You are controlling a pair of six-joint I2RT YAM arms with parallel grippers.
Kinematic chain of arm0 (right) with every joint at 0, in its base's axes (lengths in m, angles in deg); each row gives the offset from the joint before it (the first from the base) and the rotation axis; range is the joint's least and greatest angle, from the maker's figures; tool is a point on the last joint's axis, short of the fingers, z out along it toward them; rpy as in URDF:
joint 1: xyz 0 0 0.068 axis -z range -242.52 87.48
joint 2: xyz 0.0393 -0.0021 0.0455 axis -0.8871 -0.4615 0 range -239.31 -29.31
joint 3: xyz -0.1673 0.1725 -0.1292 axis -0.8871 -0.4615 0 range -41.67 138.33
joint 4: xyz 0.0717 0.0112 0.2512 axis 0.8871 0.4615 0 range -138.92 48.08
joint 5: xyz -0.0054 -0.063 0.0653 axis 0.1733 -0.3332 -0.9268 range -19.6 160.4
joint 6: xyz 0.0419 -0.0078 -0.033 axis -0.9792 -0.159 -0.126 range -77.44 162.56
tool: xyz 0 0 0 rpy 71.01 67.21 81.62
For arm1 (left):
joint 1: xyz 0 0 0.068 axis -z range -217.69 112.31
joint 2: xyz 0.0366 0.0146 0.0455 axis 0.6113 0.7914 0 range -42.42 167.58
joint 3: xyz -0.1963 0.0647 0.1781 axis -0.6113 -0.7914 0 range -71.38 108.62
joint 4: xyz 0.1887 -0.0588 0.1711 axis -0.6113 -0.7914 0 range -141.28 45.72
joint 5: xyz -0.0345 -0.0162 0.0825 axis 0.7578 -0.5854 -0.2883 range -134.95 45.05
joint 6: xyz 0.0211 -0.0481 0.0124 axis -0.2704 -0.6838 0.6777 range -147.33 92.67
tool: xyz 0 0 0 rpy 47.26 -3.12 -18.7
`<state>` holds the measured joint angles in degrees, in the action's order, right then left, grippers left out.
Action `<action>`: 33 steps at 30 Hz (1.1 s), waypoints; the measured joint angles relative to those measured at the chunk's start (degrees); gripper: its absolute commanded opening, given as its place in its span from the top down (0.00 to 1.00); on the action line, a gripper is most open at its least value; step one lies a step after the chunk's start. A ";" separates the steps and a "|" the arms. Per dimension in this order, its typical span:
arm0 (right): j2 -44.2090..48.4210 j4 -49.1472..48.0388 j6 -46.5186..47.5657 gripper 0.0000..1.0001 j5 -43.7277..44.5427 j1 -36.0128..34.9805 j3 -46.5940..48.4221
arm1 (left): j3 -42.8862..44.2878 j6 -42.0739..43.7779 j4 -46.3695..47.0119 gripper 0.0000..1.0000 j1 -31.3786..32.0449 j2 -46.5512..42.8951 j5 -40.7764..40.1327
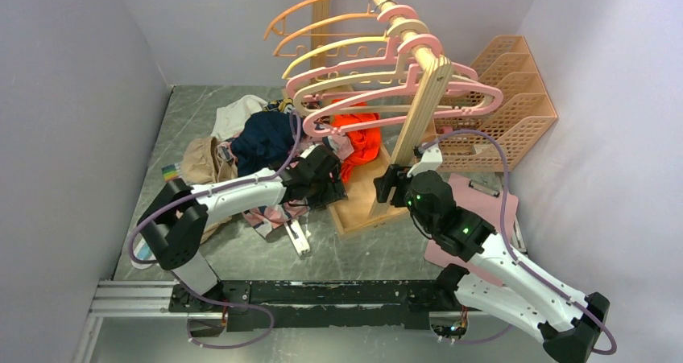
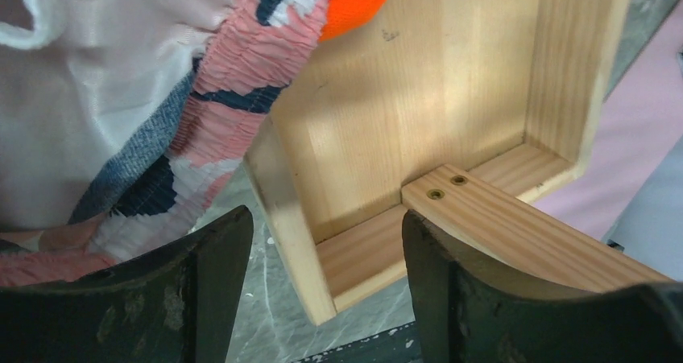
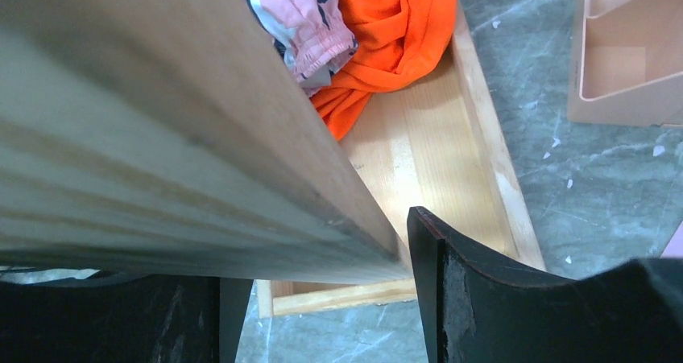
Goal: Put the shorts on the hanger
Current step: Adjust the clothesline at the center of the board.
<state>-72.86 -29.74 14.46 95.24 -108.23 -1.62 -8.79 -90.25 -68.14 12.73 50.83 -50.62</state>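
Note:
The shorts (image 1: 268,216), pink with a navy-and-white print, lie crumpled under my left arm at the left edge of the wooden base. Their gathered waistband fills the left of the left wrist view (image 2: 233,81), and a fold shows in the right wrist view (image 3: 300,21). Several pink hangers hang on the rack's rail, and the front one (image 1: 483,97) is lowest. My left gripper (image 1: 330,187) is open and empty (image 2: 322,218), just right of the waistband and over the tray's corner. My right gripper (image 1: 388,182) is open (image 3: 322,250), with its jaws on either side of the rack's wooden post (image 3: 177,121).
A plain orange-red garment (image 1: 358,138) lies in the wooden base tray (image 1: 358,212). A navy garment (image 1: 262,138) and other clothes are piled at the back left. Orange and yellow hangers hang further back on the rail. Peach lattice baskets (image 1: 507,97) stand at the right. A pink clipboard (image 1: 477,198) lies under my right arm.

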 measured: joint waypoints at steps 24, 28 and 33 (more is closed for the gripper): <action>0.26 2.89 -0.90 0.55 -1.42 -0.07 -0.68 | 0.72 -2.93 -1.81 0.93 -0.46 6.86 -0.96; 0.11 2.58 -0.42 0.69 -1.55 -0.07 -0.68 | -0.31 -3.48 -0.83 0.93 -0.57 6.29 -0.85; -0.28 1.25 0.55 0.86 -3.02 -0.26 -0.92 | -4.72 -5.35 2.97 0.93 -0.83 3.34 -2.10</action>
<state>-73.14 -28.49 15.01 92.22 -108.49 -2.54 -13.52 -95.60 -65.17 11.90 54.18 -52.72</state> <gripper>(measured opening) 0.618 0.266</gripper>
